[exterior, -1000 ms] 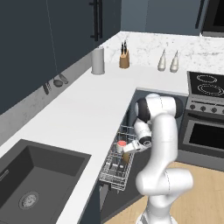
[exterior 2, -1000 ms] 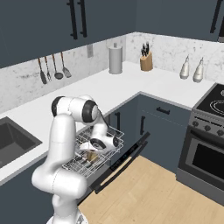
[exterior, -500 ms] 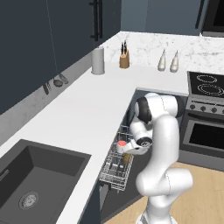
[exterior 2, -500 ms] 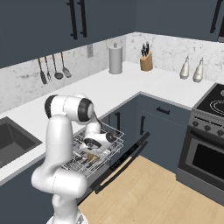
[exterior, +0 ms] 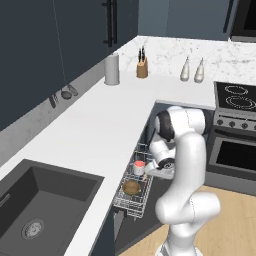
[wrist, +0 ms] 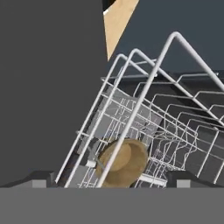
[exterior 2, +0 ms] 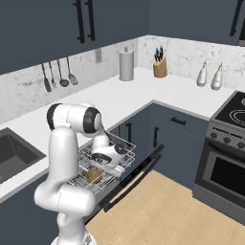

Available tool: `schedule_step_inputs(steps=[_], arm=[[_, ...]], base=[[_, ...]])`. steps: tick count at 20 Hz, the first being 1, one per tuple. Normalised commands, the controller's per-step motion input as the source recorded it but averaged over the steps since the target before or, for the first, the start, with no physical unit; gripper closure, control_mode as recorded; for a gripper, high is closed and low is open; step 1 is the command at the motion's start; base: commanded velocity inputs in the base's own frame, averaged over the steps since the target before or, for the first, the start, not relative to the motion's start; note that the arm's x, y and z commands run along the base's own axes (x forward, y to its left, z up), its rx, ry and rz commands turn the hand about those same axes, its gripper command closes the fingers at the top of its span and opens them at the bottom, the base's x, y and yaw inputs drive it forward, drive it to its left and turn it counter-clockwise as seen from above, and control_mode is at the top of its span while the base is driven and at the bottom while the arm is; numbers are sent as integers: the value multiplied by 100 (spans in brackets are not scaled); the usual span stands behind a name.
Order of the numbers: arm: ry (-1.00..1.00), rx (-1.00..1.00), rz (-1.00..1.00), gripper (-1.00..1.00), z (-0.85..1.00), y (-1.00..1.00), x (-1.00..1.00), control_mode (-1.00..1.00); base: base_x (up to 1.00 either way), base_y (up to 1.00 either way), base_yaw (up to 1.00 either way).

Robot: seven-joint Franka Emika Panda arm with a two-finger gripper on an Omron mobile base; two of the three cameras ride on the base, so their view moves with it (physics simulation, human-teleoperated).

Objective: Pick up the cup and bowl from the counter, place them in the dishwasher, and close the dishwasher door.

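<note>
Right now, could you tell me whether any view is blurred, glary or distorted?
Left base view: soft, even light, no glare, cup sharp. Right base view: equally even, bowl partly behind rack wires. Hand view: strongly tilted, bowl crisp, left side flat dark.

A home kitchen is shown. A dark sink is set into a long white counter. A stove, a knife block and an open dishwasher are seen.
</note>
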Motion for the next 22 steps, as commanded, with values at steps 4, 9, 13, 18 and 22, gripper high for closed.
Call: schedule_step_inputs(steps=[4,9,13,18,22], arm=[[0,10,-6,-100,0,-59,-25,-100],[0,15,-2,-100,-3,-40,-18,-100],[0,3,-4,-100,-21,-6,5,-100],[0,3,-2,-100,-30,7,23,-100],[0,8,0,-100,-25,27,27,-100]], base=[[0,0,0],[0,0,0],[0,0,0],[0,0,0],[0,0,0]])
